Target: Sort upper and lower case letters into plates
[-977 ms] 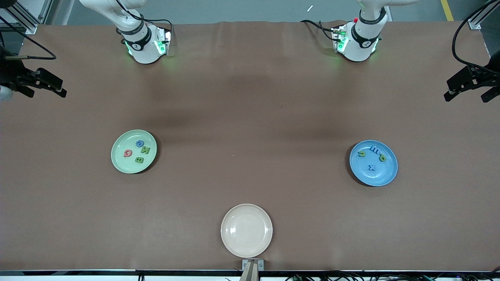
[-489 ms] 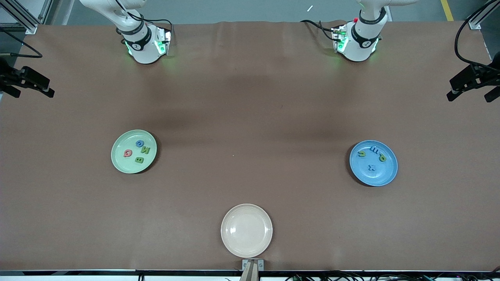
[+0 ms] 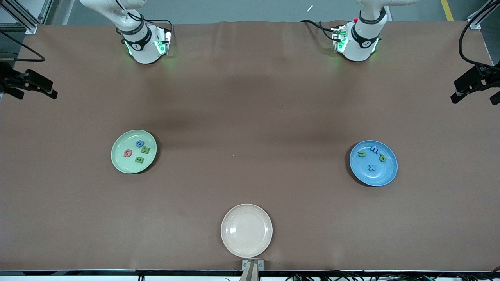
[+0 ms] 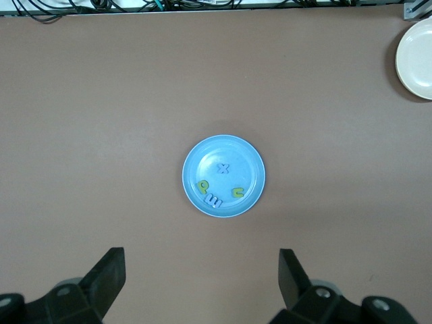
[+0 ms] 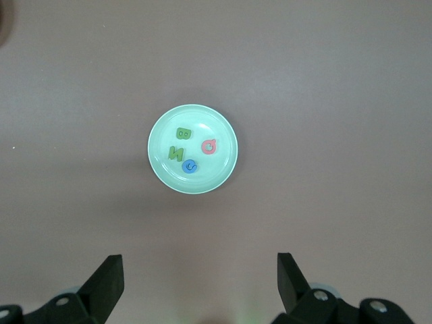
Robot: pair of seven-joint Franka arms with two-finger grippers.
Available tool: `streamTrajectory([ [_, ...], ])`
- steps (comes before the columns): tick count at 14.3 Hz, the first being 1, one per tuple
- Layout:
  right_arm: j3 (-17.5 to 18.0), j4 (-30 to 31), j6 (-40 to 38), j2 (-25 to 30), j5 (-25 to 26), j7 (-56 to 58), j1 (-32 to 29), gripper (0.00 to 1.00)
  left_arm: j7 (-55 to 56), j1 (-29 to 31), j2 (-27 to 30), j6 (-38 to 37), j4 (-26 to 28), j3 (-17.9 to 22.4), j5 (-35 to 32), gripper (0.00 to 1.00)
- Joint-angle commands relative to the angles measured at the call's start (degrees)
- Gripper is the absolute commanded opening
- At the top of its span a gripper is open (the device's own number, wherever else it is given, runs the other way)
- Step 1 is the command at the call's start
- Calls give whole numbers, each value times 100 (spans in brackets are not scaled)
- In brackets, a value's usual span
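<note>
The pale green plate (image 3: 121, 160) lies toward the right arm's end of the table and holds upper case letters: a blue O (image 3: 139, 143), a green N (image 3: 145, 150), a pinkish G (image 3: 127, 153) and a green B (image 3: 139, 159). It also shows in the right wrist view (image 5: 219, 169). The blue plate (image 3: 387, 173) lies toward the left arm's end and holds lower case letters, among them a blue x (image 3: 372, 168) and a blue m (image 3: 374, 149). It also shows in the left wrist view (image 4: 244, 165). My right gripper (image 3: 37, 95) (image 5: 200, 273) and my left gripper (image 3: 473, 100) (image 4: 202, 270) are open, empty and high over the table's ends.
A cream-beige plate (image 3: 234, 218) lies bare near the table's front edge, midway between the two arms; it also shows in the left wrist view (image 4: 420, 40). The brown table (image 3: 250, 117) carries nothing else. The arm bases (image 3: 146, 47) stand along the edge farthest from the front camera.
Both grippers have drifted outward toward their own ends of the table. The plates and letters have not moved.
</note>
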State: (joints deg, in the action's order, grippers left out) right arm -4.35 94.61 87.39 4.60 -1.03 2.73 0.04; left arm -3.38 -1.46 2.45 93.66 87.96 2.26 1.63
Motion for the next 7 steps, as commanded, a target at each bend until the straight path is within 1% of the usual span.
streamTrajectory([
  [1, 39, -4, -56, 15, 6, -142, 23, 100, 4, -13, -227, -164, -218, -6, -22, 100],
  [7, 48, 13, -30, 15, 6, -142, 58, 100, -14, -4, -297, -181, -200, -15, -31, 100],
])
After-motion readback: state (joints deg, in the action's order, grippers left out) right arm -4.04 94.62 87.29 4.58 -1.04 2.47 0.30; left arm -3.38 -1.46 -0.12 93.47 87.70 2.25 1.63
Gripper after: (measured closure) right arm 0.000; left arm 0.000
